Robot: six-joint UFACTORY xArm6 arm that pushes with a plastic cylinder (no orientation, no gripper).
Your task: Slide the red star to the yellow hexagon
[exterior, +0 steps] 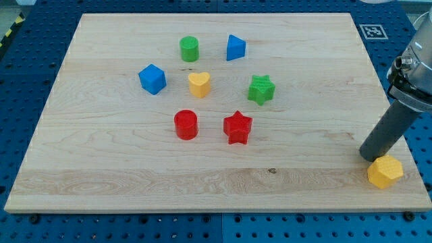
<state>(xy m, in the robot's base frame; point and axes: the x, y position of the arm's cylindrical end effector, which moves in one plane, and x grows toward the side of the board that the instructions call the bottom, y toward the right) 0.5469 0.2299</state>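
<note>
The red star (237, 127) lies near the middle of the wooden board (101, 162), just right of a red cylinder (185, 125). The yellow hexagon (385, 171) sits at the board's lower right corner, far to the star's right. My tip (369, 156) rests on the board right next to the hexagon's upper left side; whether it touches the hexagon I cannot tell. The dark rod slants up from there to the view's right edge.
A green star (260, 89) lies above and right of the red star. A yellow heart (199, 84), a blue cube (152, 78), a green cylinder (190, 48) and a blue triangular block (235, 47) stand in the board's upper middle.
</note>
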